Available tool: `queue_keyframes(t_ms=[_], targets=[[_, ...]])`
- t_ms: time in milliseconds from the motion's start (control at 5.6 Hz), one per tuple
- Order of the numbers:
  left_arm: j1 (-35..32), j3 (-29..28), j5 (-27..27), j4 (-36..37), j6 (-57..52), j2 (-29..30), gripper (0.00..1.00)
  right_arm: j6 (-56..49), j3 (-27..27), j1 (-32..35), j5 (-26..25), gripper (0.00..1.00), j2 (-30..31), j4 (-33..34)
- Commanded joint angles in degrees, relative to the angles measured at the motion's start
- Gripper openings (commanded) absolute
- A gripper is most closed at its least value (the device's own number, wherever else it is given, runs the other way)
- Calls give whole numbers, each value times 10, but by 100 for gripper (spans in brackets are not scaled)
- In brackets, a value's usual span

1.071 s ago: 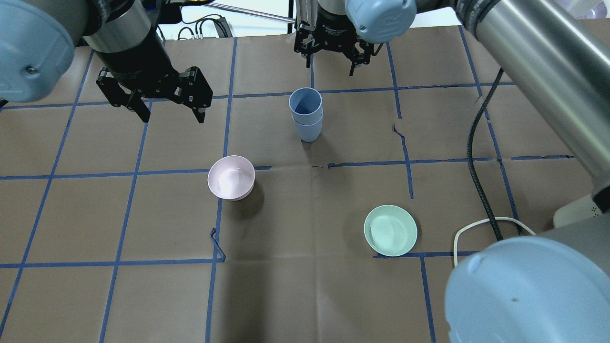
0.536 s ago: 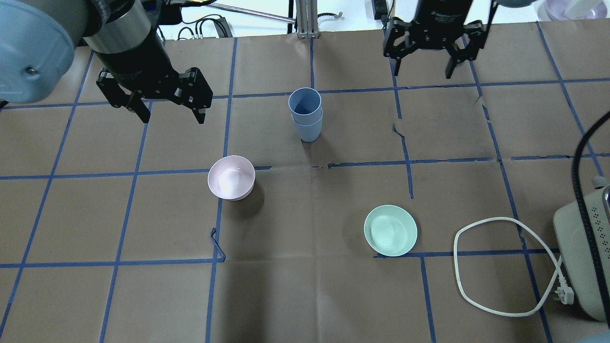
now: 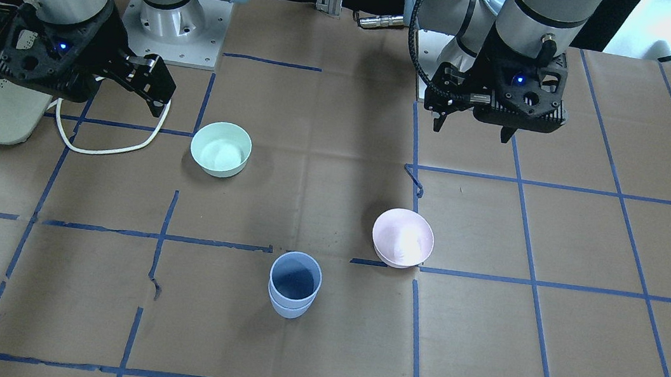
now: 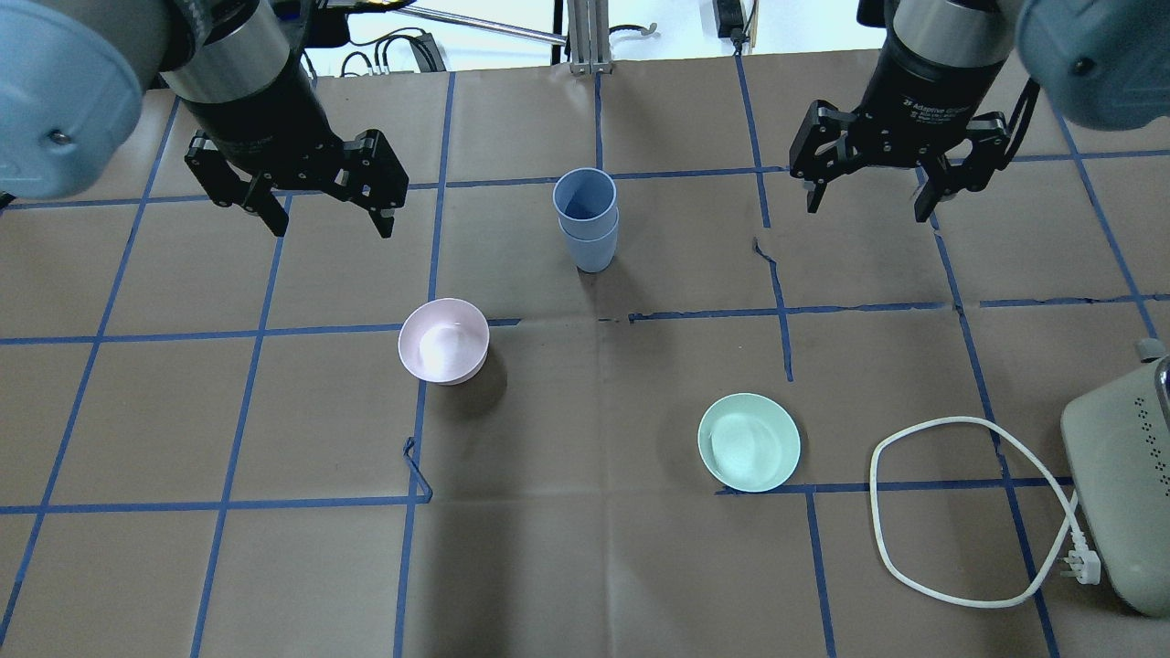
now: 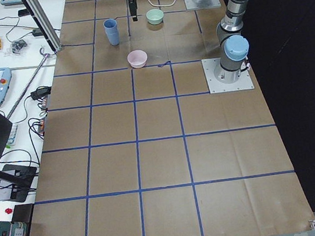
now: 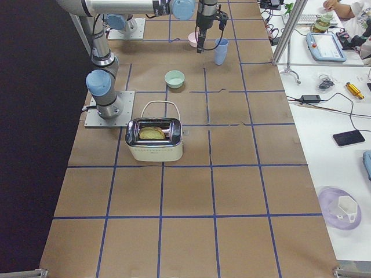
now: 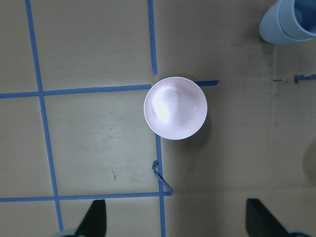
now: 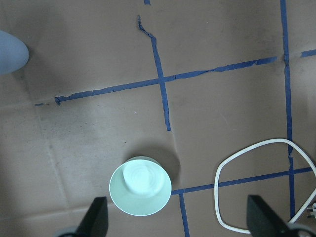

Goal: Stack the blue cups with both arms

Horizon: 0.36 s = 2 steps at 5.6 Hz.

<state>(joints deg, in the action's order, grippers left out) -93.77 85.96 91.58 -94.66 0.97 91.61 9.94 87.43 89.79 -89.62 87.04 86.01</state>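
1. The surface (image 4: 585, 567) is brown paper that fills the overhead view, ruled into squares with blue tape.
2. The left arm (image 4: 238, 64) comes in at the upper left of the overhead view. The right arm (image 4: 941, 37) comes in at the upper right.
3. A cream toaster (image 4: 1120, 493) sits at the lower right edge of that view. In the right-side view a slice of bread (image 6: 152, 132) shows in its slot.
4. The left hand (image 4: 332, 224) hangs in the upper left, fingers spread wide and holding nothing. The right hand (image 4: 866, 208) hangs in the upper right, likewise spread and empty. Both are well apart from the cups.
5. A white cord (image 4: 969, 512) loops across the lower right, beside the toaster.
6. The green bowl (image 4: 749, 442) stands upright right of centre and lower down, near the cord's loop.
7. The pink bowl (image 4: 443, 340) stands upright left of centre, on a tape line.
8. The cups (image 4: 587, 219) stand upper centre between the two hands, one nested inside the other, upright and mouth up. No hand touches them.
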Motion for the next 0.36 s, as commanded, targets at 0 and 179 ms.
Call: queue_keyframes(t_ms=[0,179], targets=[[0,0,0,0,0,1,99,2,5,1,0,100,1,4],[0,1,0,0,0,1,99,1,6,1,0,100,1,4]])
